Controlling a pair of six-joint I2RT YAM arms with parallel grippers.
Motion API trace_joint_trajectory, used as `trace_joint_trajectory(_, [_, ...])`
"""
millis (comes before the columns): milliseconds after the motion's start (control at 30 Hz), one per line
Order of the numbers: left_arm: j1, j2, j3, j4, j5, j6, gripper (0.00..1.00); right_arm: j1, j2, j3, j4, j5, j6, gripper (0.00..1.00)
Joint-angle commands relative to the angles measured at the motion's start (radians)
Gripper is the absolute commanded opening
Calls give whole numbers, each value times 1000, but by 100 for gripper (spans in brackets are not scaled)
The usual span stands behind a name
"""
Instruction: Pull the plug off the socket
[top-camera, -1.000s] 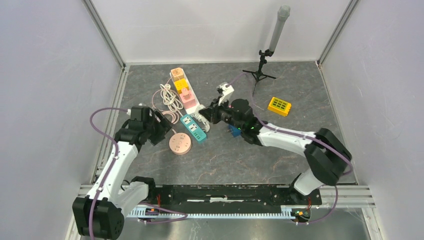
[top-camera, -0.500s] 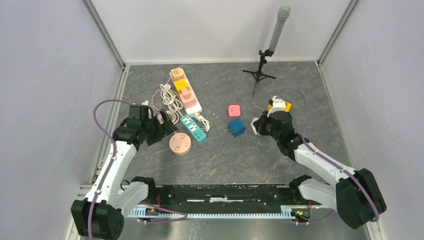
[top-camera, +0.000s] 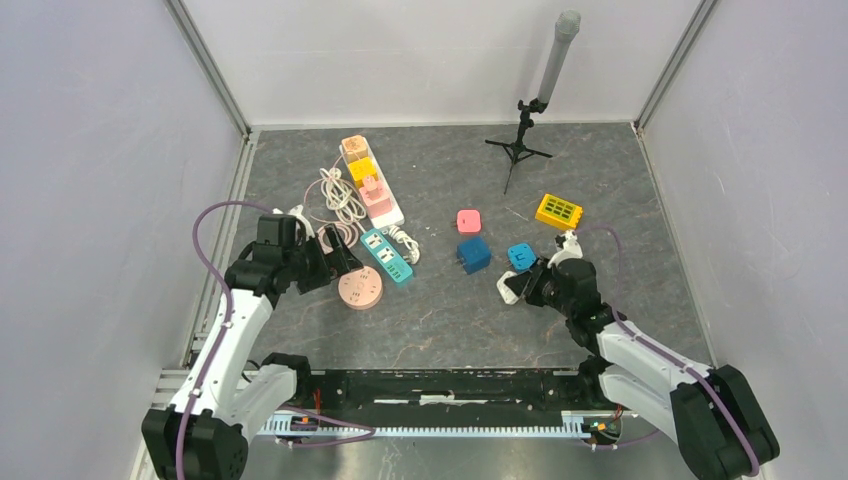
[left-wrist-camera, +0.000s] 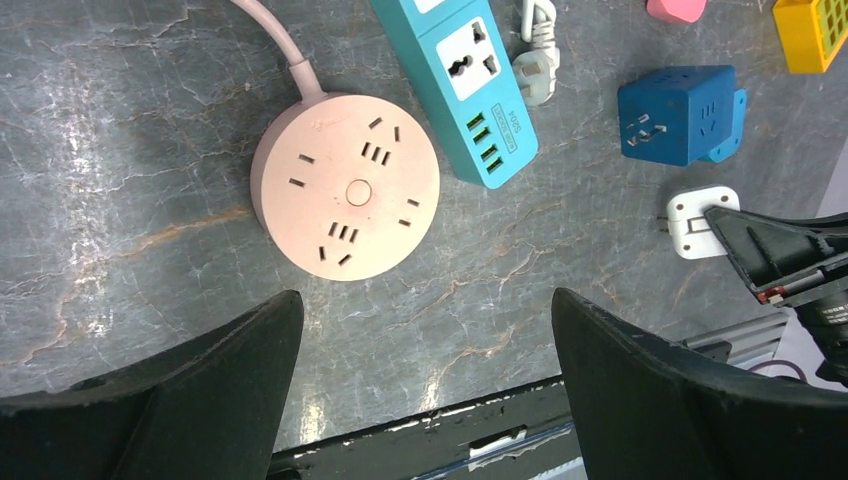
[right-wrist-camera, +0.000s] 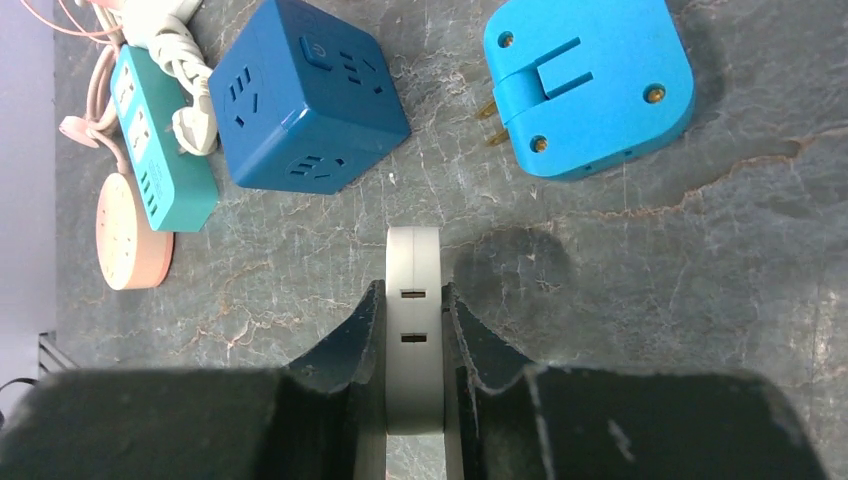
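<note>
Right gripper (right-wrist-camera: 413, 300): clenched on the plug (right-wrist-camera: 413, 255), one finger pressed to each flat face, with the plug edge-on between them.
Plug: white and free of every socket. Its prongs stick out bare in the left wrist view. It sits low over the table (right-wrist-camera: 650, 260); I cannot tell whether it touches.
Beside the plug: a light blue adapter (right-wrist-camera: 590, 85) and a blue cube (right-wrist-camera: 305, 95) lie just beyond it, both apart from it.
Left gripper (left-wrist-camera: 425, 300): spread wide and holding nothing, near the round socket (left-wrist-camera: 345, 200) but not touching it.
Round socket: pink, with all its holes bare. It lies just beside the teal strip (left-wrist-camera: 460, 80) and well apart from the plug.
Since a second ago: the right arm was then reaching across toward the teal strip. Now it is drawn back to the near right of the table, the plug with it.
Since half a second ago: the right gripper was up by the yellow block (top-camera: 558, 211), covering the light blue adapter. Now it sits nearer its base and the adapter shows.
Left arm: almost where it was, its gripper by the same socket.
</note>
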Motion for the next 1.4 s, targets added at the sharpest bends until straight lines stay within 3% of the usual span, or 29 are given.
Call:
trace_joint_trajectory(0, [2,-33,-3,43,24,38,100,-12,-43,-50,22,15,71,9])
trace_joint_trajectory(200, [3,-56,-7,46,14,34,100,-18,-76,-63,-94,108,66,46])
trace_joint_trajectory(433, [3,-57,-7,46,9,31,100,-19,-128,-42,-200,249,13,58])
trace_joint_trajectory(600, [3,-45,-6,46,7,32,100,-19,-178,-23,-288,318,-43,73])
trace_joint_trajectory(867, [3,-36,-3,47,-15,24,100,-19,-400,2,-371,382,-185,86])
trace_joint_trajectory(967, [3,-50,-3,46,-45,13,100,-20,-435,34,-303,321,-266,89])
trace_joint_trajectory(1067, [3,-61,15,51,-81,13,100,-18,-382,51,-122,186,-301,91])
trace_joint_trajectory(1233, [4,-2,88,52,-130,4,100,7,-144,114,173,-3,-295,93])
trace_joint_trajectory(1367, [4,66,141,48,-156,-9,100,131,89,279,263,53,-365,95])
